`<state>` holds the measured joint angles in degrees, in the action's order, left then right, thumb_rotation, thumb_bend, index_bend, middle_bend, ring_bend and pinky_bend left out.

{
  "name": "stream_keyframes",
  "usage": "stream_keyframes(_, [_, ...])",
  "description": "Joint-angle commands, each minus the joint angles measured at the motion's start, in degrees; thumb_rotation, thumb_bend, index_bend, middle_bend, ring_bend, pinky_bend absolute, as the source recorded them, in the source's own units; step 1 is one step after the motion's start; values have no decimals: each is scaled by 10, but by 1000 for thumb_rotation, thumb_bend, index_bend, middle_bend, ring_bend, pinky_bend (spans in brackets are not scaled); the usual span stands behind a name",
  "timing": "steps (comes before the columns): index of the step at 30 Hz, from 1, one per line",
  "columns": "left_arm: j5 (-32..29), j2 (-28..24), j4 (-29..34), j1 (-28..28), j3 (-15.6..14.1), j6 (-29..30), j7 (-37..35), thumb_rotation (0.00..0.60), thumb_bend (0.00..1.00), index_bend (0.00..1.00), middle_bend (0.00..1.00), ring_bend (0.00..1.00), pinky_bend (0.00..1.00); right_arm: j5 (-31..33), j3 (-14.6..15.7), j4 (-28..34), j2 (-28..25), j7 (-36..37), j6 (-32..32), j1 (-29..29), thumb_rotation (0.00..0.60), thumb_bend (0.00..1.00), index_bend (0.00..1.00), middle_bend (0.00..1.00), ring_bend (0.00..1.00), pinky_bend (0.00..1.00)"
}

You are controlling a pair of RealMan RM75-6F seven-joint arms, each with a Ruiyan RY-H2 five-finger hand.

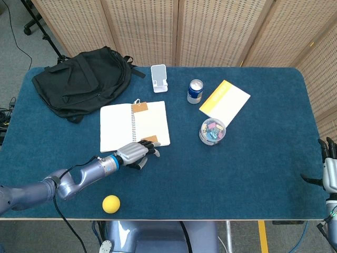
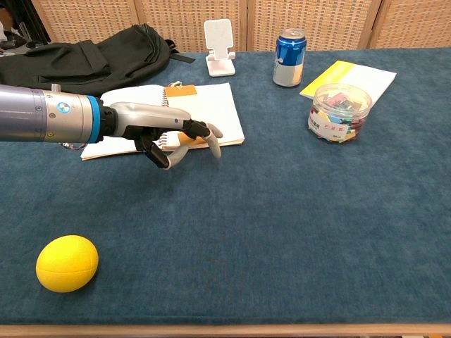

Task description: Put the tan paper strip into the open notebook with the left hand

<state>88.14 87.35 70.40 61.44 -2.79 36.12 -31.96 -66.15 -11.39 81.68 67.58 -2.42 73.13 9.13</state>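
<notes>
Strip (image 1: 149,140) of tan paper lies on the open notebook (image 1: 118,126), at its near right corner; left hand (image 1: 136,153) hovers beside it, fingers spread, empty; right hand (image 1: 329,172) open at the surface's right edge.

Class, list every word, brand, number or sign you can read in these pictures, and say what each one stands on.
Round logo on the left arm's silver wrist section: too small to read.
Print on the blue can: too blurred to read.
Label on the clear tub: too blurred to read.
No text can be read anywhere else.
</notes>
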Motion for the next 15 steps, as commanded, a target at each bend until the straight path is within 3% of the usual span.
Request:
stream_keyframes(1, [4, 1, -2, -3, -2, 2, -6, 600, 808, 250, 0, 0, 81, 0, 0, 0, 0, 1, 0, 0, 600, 0, 0, 0, 0, 0])
stream_keyframes(15, [31, -8, -15, -1, -20, 1, -29, 600, 800, 250, 0, 0, 81, 0, 1, 0, 2, -4, 2, 0, 600, 0, 0, 0, 0, 0])
